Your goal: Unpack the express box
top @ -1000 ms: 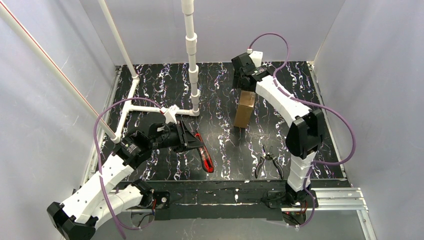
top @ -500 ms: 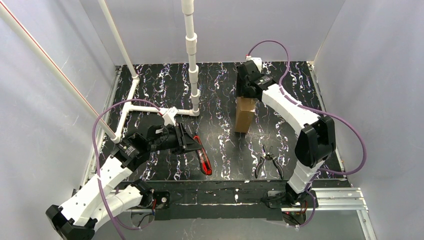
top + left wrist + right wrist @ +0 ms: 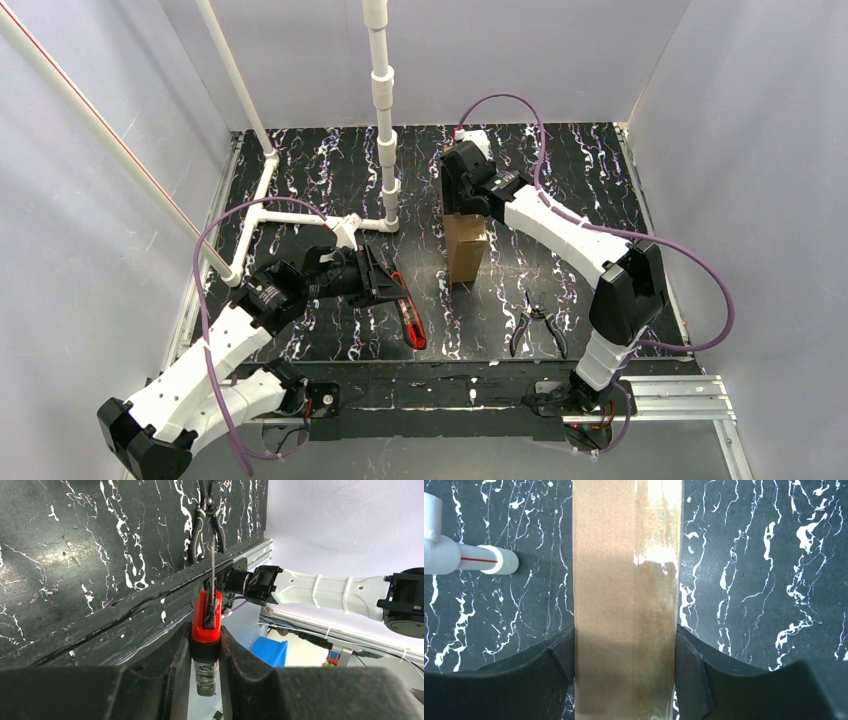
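The express box [image 3: 465, 248] is a plain brown cardboard box standing on edge near the table's middle. My right gripper [image 3: 462, 205] is shut on its top end. In the right wrist view the box [image 3: 626, 580] runs up between both black fingers [image 3: 551, 665], with clear tape along its right side. My left gripper [image 3: 385, 282] is shut on a red utility knife [image 3: 408, 312], held high over the table left of the box. In the left wrist view the knife [image 3: 206, 617] sits clamped between the pads, its thin blade pointing away.
Black-handled pliers [image 3: 536, 322] lie on the table at front right, also in the left wrist view [image 3: 207, 515]. A white pipe frame [image 3: 300, 215] with an upright post [image 3: 384, 110] stands at back left; its pipe end [image 3: 474, 560] lies left of the box. Grey walls enclose the table.
My right gripper has carried the box left and toward the front, turning it. My left gripper with the knife has barely moved.
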